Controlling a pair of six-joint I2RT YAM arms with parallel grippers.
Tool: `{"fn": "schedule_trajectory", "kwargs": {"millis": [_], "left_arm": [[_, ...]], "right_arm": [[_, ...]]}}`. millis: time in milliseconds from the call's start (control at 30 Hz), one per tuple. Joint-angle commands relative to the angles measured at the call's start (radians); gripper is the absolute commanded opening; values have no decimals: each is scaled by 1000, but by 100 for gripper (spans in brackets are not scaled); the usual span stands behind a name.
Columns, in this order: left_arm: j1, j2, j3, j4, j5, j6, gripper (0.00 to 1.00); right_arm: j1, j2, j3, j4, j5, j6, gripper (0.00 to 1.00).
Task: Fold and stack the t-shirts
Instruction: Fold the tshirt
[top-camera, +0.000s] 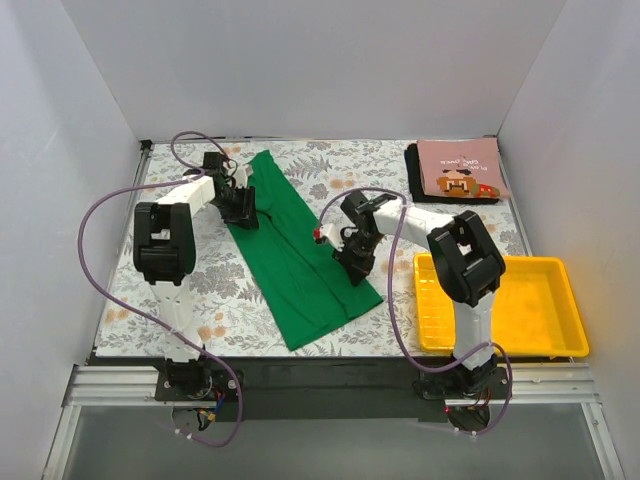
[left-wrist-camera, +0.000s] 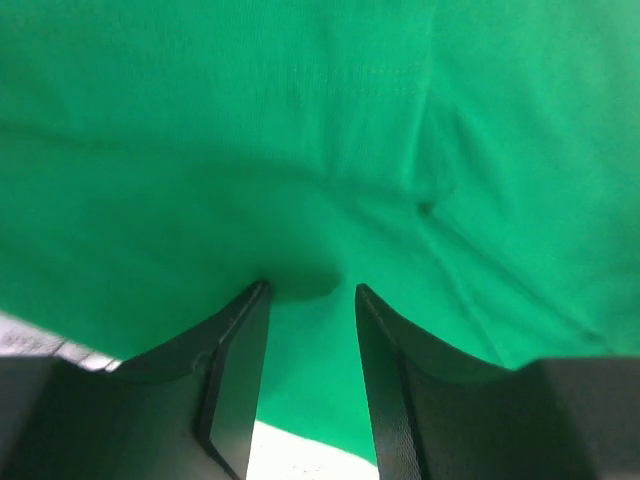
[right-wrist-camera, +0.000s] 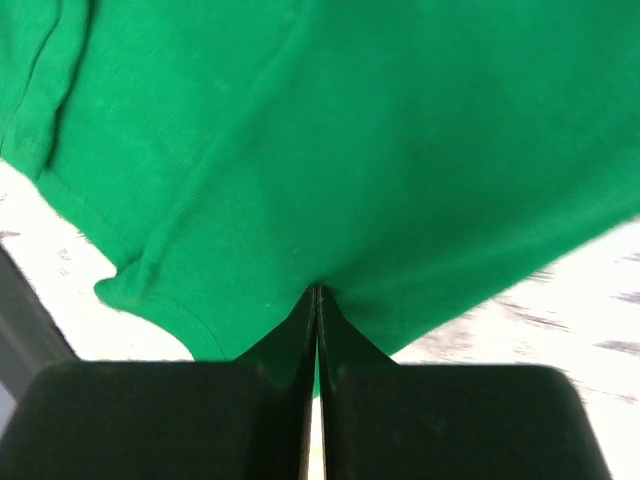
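The bright green t-shirt (top-camera: 295, 260) lies folded into a long strip running from the back middle toward the front. My left gripper (top-camera: 241, 207) is at the strip's left edge; in the left wrist view it (left-wrist-camera: 310, 290) is open, its jaws standing apart over the edge of the green cloth (left-wrist-camera: 300, 130). My right gripper (top-camera: 355, 262) is at the strip's right edge; in the right wrist view it (right-wrist-camera: 317, 291) is shut, pinching the green cloth (right-wrist-camera: 380, 130). The folded dusty pink t-shirt (top-camera: 458, 170) lies on the black t-shirt (top-camera: 415, 175) at the back right.
A yellow plastic tray (top-camera: 548, 345) stands at the front right, close to the right arm. The table has a floral cover (top-camera: 220, 300). White walls close in the left, back and right sides.
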Motion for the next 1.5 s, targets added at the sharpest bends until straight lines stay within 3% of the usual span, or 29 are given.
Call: {"fn": "schedule_trajectory", "kwargs": {"millis": [0,233,333,500,600,767,967,1133,1467], "left_arm": [[-46,54,23,10,-37,6,39],[-170,197,234,-36,28,4,38],[-179,203,322,-58,83,-4,39],[-152,98,337,-70,91,8,41],[-130,27,316,-86,83,16,41],[-126,-34,247,-58,86,28,42],[-126,25,282,-15,146,-23,41],[-126,120,324,10,147,-75,36],[-121,277,406,19,-9,-92,31]], "right_arm": [[79,-14,-128,9,-54,37,2],[239,-37,-193,62,-235,113,2],[225,-54,-133,48,-263,127,3],[66,-115,35,30,-304,113,7],[-29,-77,149,25,-249,112,8],[-111,99,482,33,-42,172,6],[-105,285,720,34,87,190,1],[-94,380,774,72,183,195,1],[-94,458,751,266,421,228,1]]}}
